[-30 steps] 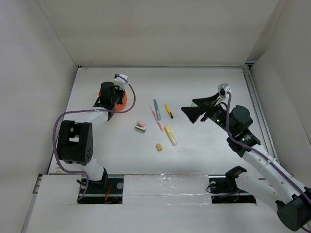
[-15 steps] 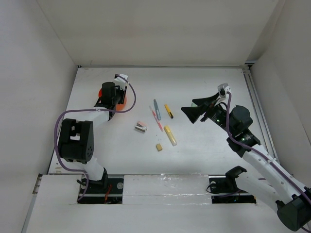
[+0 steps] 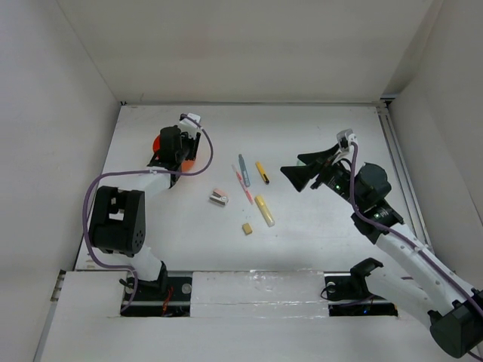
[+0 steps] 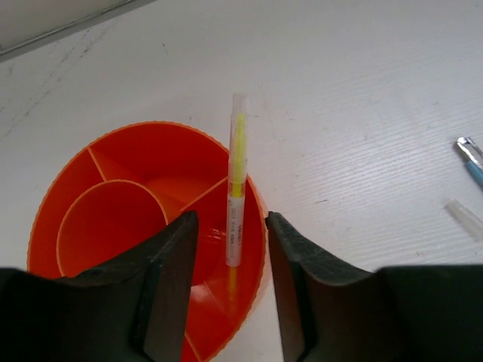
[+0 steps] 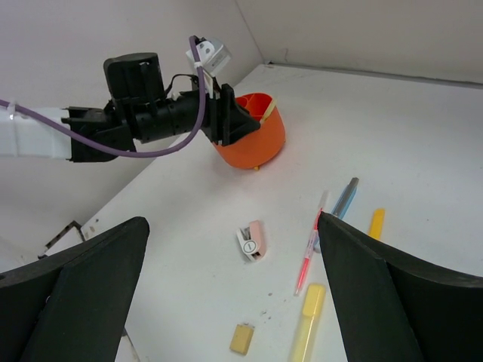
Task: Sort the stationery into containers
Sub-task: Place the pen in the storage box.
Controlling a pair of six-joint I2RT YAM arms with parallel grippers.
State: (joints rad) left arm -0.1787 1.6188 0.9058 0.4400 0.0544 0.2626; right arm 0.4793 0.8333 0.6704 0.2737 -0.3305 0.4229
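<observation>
The orange cup (image 4: 151,143) has inner dividers. A thin yellow pen (image 4: 236,188) stands in it, leaning on the rim. My left gripper (image 4: 231,222) hangs over the cup (image 3: 159,142), open, its jaws on either side of the pen and clear of it. On the table lie a grey-blue pen (image 3: 244,170), a pink-red pen (image 3: 243,183), a short yellow marker (image 3: 262,173), a pale yellow highlighter (image 3: 265,210), a tan eraser (image 3: 247,228) and a pink-grey block (image 3: 219,197). Right of them my right gripper (image 3: 294,167) hovers wide open, holding nothing.
White walls close the table on the left, back and right. A purple cable loops from the left wrist (image 3: 204,154) beside the cup. The right arm's forearm (image 3: 392,234) crosses the near right part of the table.
My left gripper's jaws have parted and let go of the yellow pen, which now stands in the cup. The right arm has not moved.
</observation>
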